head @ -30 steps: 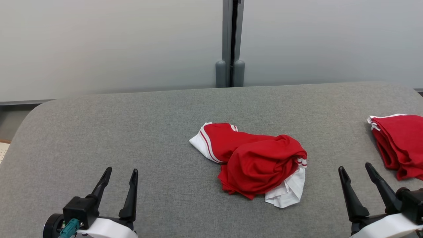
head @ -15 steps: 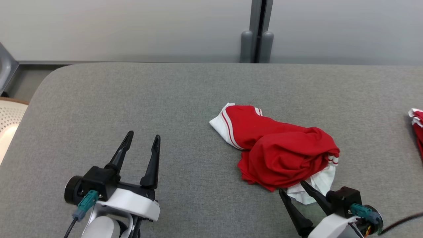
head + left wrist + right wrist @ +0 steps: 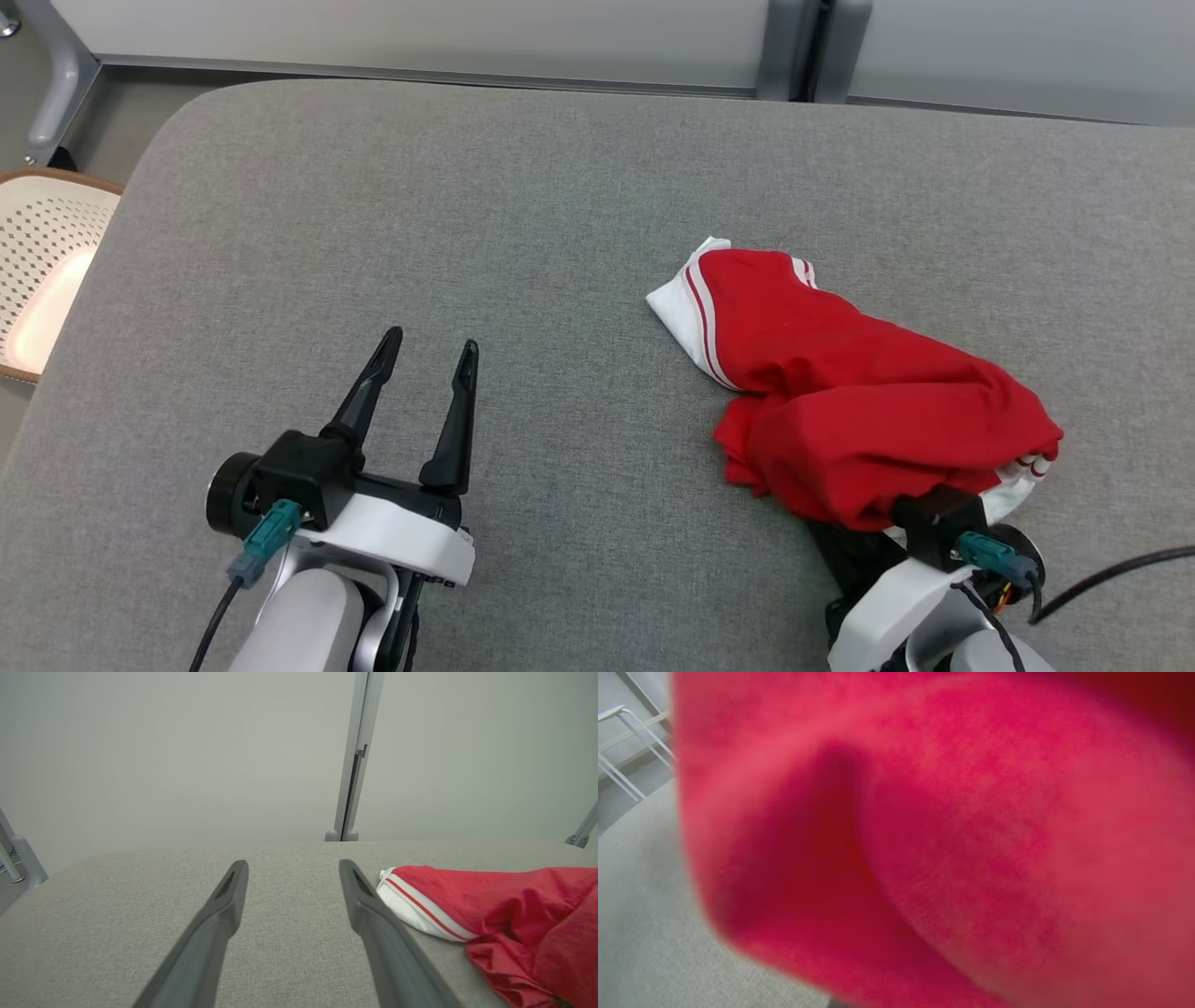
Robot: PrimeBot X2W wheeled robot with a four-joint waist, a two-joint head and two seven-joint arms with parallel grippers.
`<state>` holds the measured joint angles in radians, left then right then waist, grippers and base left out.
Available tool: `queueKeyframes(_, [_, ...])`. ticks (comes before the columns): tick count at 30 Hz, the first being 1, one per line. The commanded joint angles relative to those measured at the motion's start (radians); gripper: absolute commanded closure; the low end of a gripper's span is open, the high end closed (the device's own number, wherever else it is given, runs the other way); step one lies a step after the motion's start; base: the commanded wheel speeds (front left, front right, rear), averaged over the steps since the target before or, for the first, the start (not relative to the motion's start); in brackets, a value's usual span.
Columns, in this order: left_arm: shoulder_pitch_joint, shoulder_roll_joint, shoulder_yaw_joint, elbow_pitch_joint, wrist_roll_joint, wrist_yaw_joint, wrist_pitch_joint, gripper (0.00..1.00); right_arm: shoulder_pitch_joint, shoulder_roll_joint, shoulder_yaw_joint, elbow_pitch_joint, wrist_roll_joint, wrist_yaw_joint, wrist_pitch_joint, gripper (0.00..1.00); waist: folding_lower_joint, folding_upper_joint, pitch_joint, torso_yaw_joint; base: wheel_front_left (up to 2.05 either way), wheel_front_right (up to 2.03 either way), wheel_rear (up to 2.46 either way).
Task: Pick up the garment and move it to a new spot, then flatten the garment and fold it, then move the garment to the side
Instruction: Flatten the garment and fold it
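The garment (image 3: 868,401) is a crumpled red piece with white striped trim, lying right of centre on the grey padded table (image 3: 467,187). Its near edge is raised and draped over my right gripper, whose fingers are buried in the cloth; only the black wrist body (image 3: 934,523) shows below it. The right wrist view looks straight into blurred red garment (image 3: 971,835) up close. My left gripper (image 3: 430,339) hovers open over bare table, well to the left of the garment. In the left wrist view the left gripper (image 3: 293,863) stands open, with the garment (image 3: 490,905) to its right.
A white perforated basket (image 3: 47,271) stands beside the table's left edge. A grey metal post (image 3: 803,47) rises behind the far edge, against a pale wall. A black cable (image 3: 1111,569) trails from my right wrist. The table's left half is bare cloth.
The head camera has tilted down and turned. My right gripper pushed forward into the garment's near edge and shut, and the cloth now rises over it. My left gripper stayed open.
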<state>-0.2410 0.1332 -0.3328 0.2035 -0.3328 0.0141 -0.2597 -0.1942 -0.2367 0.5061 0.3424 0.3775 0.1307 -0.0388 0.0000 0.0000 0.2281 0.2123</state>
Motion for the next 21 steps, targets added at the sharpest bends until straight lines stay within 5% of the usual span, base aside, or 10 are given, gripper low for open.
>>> queueKeyframes(1, [-0.017,0.000,0.008,0.001,0.012,-0.004,-0.005,0.00,-0.016,-0.008,0.010,-0.019,0.009,0.000,-0.020,1.00,0.0000,0.0000,-0.002,-0.006,0.00,0.00,0.00])
queueKeyframes(9, [-0.010,0.006,0.040,-0.013,0.025,-0.003,-0.006,0.00,-0.045,-0.036,-0.007,-0.223,0.011,0.000,-0.088,1.00,0.0000,0.0000,-0.010,-0.054,0.00,0.00,0.00])
queueKeyframes(14, [-0.002,0.005,0.050,-0.019,0.034,-0.007,-0.006,0.00,-0.020,-0.033,-0.151,-0.312,-0.005,0.000,-0.077,1.00,0.0000,0.0000,-0.012,-0.088,0.00,0.00,0.00])
queueKeyframes(21, [-0.007,-0.001,0.051,-0.019,0.043,-0.012,-0.006,0.00,0.102,-0.004,-0.400,-0.277,0.023,0.000,-0.043,1.00,0.0000,0.0000,-0.007,-0.111,0.00,0.00,0.00])
